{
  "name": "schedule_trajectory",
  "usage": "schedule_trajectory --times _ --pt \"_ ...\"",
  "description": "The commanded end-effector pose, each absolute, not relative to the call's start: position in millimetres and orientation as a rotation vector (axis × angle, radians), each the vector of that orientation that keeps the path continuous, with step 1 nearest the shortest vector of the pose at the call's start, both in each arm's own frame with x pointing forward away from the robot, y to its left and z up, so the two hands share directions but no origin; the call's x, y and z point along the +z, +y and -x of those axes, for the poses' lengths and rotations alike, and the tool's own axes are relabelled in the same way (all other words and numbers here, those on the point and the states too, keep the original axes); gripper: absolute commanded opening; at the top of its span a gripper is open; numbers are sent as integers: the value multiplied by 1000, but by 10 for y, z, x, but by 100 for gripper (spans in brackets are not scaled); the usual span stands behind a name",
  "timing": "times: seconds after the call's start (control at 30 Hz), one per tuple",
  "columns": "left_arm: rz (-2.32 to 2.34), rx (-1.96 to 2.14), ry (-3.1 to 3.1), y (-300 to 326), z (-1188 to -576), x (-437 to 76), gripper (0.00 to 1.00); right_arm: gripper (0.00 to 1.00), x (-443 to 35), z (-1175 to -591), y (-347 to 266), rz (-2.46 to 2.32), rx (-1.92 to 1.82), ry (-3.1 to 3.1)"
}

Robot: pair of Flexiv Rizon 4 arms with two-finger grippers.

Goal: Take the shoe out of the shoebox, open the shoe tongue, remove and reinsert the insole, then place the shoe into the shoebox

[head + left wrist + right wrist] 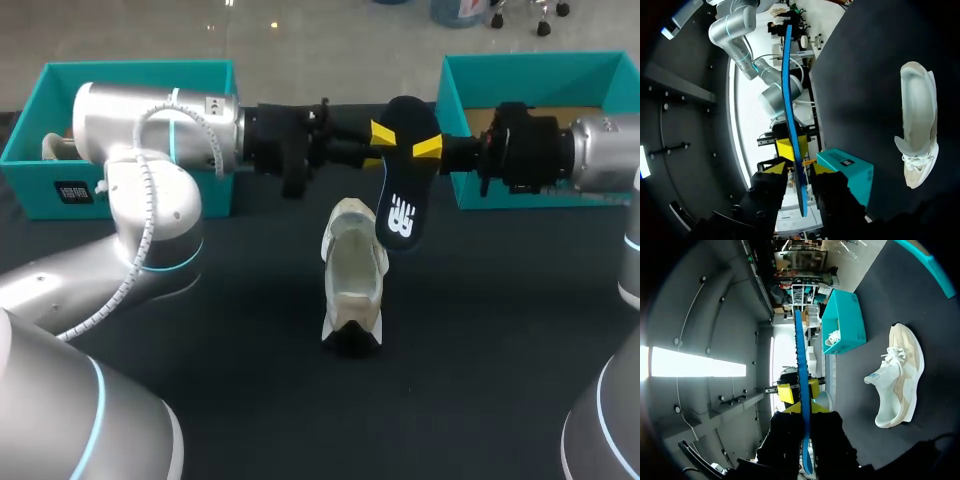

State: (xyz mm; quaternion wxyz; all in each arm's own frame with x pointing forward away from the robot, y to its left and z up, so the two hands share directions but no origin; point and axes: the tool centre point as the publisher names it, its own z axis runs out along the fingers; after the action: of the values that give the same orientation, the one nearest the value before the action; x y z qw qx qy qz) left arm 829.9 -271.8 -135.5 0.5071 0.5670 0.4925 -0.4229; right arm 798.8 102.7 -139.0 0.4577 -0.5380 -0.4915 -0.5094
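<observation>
Clearance seems the reason the flat black insole with a blue underside (400, 195) is held above the dark counter (480, 330). It hangs free of the cream mesh trainer (353, 270), which stands upright on its sole just below, ready for reinsertion. The right hand (805, 412) is clenched on one end; the left hand (799, 170) straddles the same end, released, with slim gaps either side

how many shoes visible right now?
2. One shoe lies mid-table, under the raised insole; a second shoe peeks out of the left shoebox. The right shoebox interior is partly hidden, so another may be inside.
</observation>
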Motion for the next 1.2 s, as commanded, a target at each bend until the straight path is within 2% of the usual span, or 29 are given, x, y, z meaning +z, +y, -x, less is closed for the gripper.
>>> schedule_trajectory --times 0.03,0.4,0.5,0.53,0.57,0.77,0.8,0.83,0.87,1.2 --pt "-1361 -1021 1181 -2795 -8310 -1379 29 0 -1390 -7998 1044 1328 -1252 -1212" --pt "-1341 -1034 1178 -2849 -8283 -1412 20 0 -1380 -8020 1064 1326 -1253 -1214" --pt "-1336 -1035 1181 -2860 -8270 -1427 10 0 -1384 -8020 1071 1325 -1251 -1215" --pt "-1333 -1036 1182 -2862 -8266 -1431 2 0 -1387 -8019 1072 1325 -1250 -1215" --pt "-1328 -1036 1184 -2864 -8263 -1433 0 0 -1393 -8018 1073 1325 -1249 -1215" --pt "-1321 -1044 1186 -2885 -8240 -1442 0 0 -1403 -8014 1077 1315 -1247 -1211" --pt "-1319 -1047 1190 -2886 -8239 -1443 0 23 -1404 -8011 1076 1313 -1248 -1211" --pt "-1315 -1050 1198 -2883 -8239 -1450 0 76 -1414 -8006 1066 1317 -1245 -1211" --pt "-1313 -1052 1203 -2876 -8241 -1458 0 100 -1424 -8006 1048 1322 -1246 -1207" --pt "-1287 -1071 1272 -2780 -8223 -1524 0 100 -1576 -8034 734 1405 -1246 -1234"
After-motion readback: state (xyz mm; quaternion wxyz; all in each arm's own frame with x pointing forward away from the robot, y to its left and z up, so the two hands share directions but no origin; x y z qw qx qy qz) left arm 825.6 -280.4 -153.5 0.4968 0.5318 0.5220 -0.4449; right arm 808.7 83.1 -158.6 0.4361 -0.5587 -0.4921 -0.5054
